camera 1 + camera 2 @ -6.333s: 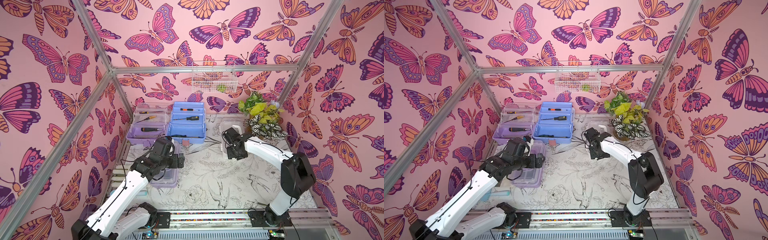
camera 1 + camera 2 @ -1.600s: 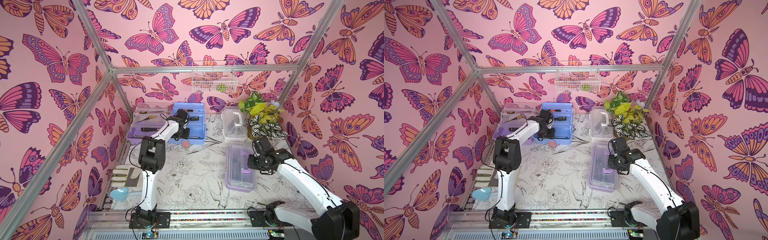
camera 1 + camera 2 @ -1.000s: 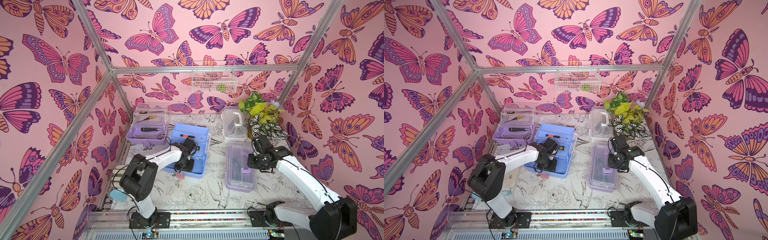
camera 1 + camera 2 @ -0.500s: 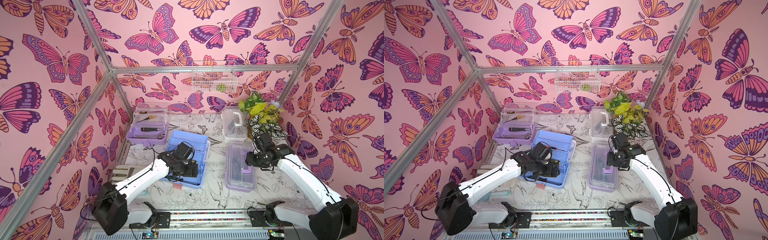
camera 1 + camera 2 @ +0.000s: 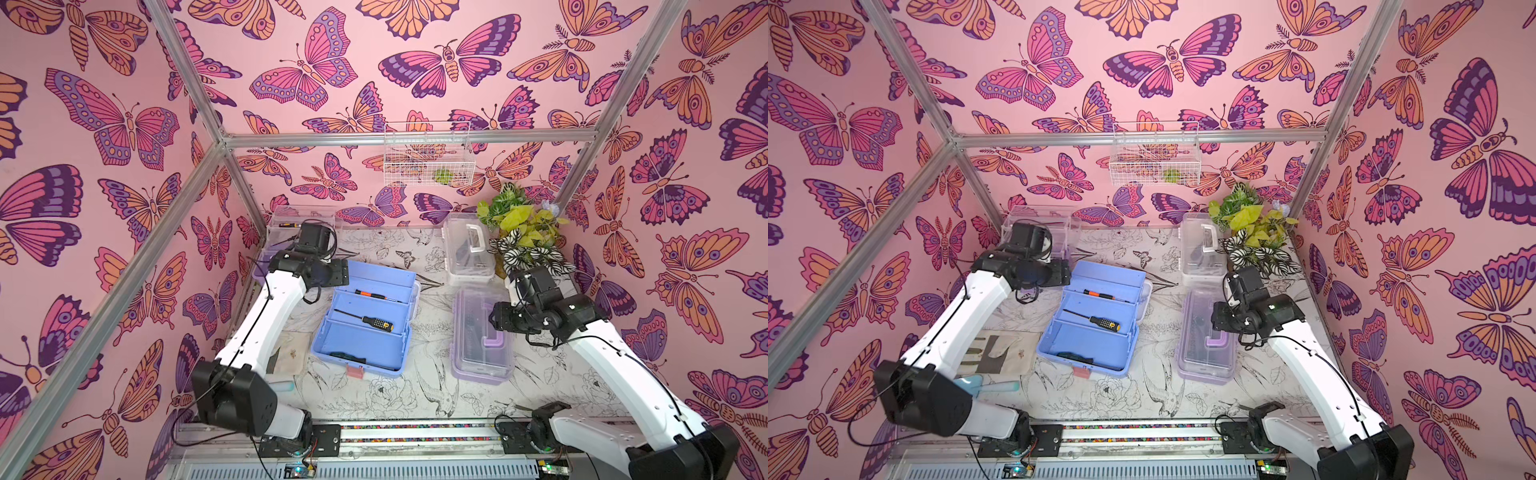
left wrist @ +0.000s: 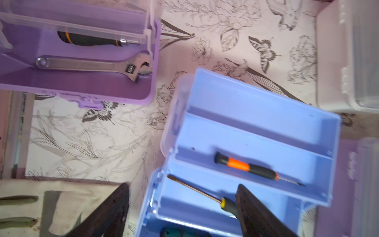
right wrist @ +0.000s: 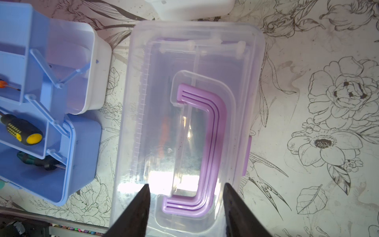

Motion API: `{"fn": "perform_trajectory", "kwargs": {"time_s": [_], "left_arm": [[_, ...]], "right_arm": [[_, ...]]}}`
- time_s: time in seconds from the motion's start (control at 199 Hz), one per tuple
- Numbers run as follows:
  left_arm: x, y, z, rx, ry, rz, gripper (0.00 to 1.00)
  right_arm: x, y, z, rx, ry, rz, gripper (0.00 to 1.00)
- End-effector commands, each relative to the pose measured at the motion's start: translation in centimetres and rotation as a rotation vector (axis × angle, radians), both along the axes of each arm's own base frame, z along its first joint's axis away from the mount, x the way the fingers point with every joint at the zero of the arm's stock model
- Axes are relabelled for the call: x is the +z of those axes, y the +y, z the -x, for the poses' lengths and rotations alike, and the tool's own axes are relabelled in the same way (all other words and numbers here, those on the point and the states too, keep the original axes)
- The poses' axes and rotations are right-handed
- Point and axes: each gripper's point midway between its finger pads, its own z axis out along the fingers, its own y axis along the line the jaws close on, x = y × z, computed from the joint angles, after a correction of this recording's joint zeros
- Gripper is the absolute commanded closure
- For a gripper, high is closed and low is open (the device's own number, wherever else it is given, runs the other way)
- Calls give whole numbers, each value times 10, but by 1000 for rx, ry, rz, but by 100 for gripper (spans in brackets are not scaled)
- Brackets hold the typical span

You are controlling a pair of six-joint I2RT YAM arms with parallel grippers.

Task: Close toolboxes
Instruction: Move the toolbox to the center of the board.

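The blue toolbox lies open mid-table, its trays spread and screwdrivers inside. Its white lid hangs off the far side. My left gripper is open over the box's far left corner, one finger above a tray, holding nothing. A lilac toolbox with its clear lid down lies to the right. My right gripper hovers open over its handle end. The white toolbox stands shut at the back. Another lilac toolbox lies open at the back left, with a wrench inside.
A potted plant fills the back right corner, close to my right arm. A white wire basket hangs on the back wall. A cloth with tools and a teal handle lie at the front left.
My left gripper has drawn back from the blue toolbox's near side to its far left corner. The blue toolbox stays put, trays now showing. The right gripper has barely shifted over the lilac lid.
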Motion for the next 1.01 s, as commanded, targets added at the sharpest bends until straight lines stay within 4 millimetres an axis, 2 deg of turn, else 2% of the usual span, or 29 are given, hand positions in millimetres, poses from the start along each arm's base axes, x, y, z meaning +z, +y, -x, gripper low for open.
{"fn": "perform_trajectory", "kwargs": {"time_s": [0.0,0.196,0.282,0.373,0.569,0.66,0.735,0.897,1.002], "left_arm": [[-30,4,-13,-56,80,-27,20],[-66,-2,-32,-77,142,1,24],[-76,0,-36,-69,164,0,34],[-78,1,-34,-59,171,0,44],[-83,8,-14,-45,191,-22,62],[-87,13,-2,-32,216,-36,64],[-89,19,9,-16,235,-52,68],[-93,45,35,66,268,-64,73],[-86,65,52,131,273,-67,75]], "right_arm": [[-6,-10,8,-32,28,39,43],[-7,-10,7,-32,28,36,43],[-7,-10,8,-30,27,35,43],[-8,-11,8,-30,30,41,43],[-16,-16,7,-43,54,65,43],[-21,-22,6,-51,70,106,43],[-25,-19,5,-39,87,99,43],[-38,-6,3,7,150,64,44],[-44,7,-1,47,172,20,44]]}}
